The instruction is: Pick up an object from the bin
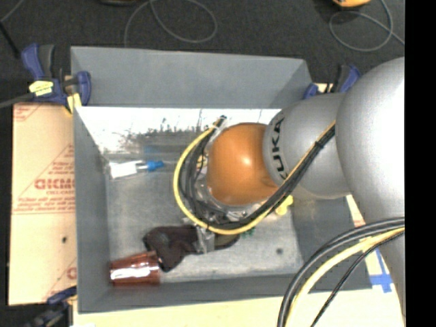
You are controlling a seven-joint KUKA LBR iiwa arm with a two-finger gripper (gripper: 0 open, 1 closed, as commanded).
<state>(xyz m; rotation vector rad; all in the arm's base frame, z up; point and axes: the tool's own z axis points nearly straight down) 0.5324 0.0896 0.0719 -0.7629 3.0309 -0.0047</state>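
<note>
So the gripper (204, 239) is down low in the bin (92, 203), tucked under the orange wrist cover (235, 163). It sits at the right-hand end of a dark brown crumpled thing (167, 244) that looks like a rag or floppy pouch. That thing lies toward the view's bottom wall, left of middle, with a reddish-brown tube (134, 271) just beside its lower left. Honestly can't tell if the gripper is open or closed, the cover hides it. My guess is the dark thing is light, limp and not slippery, so pinch a raised fold near its middle rather than a thin edge.
</note>
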